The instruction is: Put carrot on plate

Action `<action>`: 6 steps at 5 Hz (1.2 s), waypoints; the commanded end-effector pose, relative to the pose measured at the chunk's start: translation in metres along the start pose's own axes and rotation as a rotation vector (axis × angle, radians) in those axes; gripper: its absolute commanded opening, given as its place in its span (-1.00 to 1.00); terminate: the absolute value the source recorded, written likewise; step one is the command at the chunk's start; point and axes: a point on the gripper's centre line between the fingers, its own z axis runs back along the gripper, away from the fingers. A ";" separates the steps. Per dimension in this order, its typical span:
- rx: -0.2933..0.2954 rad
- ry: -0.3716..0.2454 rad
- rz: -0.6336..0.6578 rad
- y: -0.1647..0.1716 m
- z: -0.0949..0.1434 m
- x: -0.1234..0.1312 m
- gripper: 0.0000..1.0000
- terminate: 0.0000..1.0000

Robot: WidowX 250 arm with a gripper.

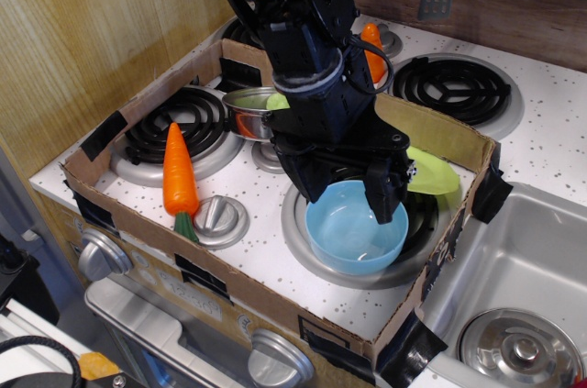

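Observation.image looks down on a toy stovetop boxed in by a low cardboard wall (417, 127). The carrot (179, 172) lies on the white speckled surface (266, 250) at the front left, its tapered tip resting on the edge of the front-left burner coil (179, 127) and its green stem stub pointing toward the front, beside a round silver knob (218, 221). Nothing touches it. The lime-green plate (433, 172) sits well apart on the right, mostly hidden behind the arm, only its right rim showing against the cardboard. A light-blue bowl (353, 232) stands on the front-right burner, just in front of the plate. A steel pot (248, 111) sits behind, and a second orange cone (371, 49) stands farther back.

The gripper (347, 194) hangs over the bowl's far rim, its black fingers (387, 191) spread apart and empty, holding nothing.

Judging by this layout, the task is at its very start: the carrot is not yet grasped, and the arm hovers on the wrong side. The next move calls for travelling left across the surface, lining the fingers across the carrot's thicker middle, descending and closing. The glossy tapered body may slip, so a grip near the wide end seems safer
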 end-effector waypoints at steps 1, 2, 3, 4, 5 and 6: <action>0.000 0.000 0.000 0.000 0.000 0.000 1.00 -1.00; 0.067 -0.027 0.007 0.009 0.033 0.023 1.00 -1.00; 0.118 -0.060 0.012 0.036 0.047 0.018 1.00 -1.00; 0.151 -0.092 0.110 0.060 0.046 0.005 1.00 -1.00; 0.173 -0.086 0.271 0.087 0.042 -0.002 1.00 -1.00; 0.185 -0.063 0.413 0.113 0.036 -0.001 1.00 -1.00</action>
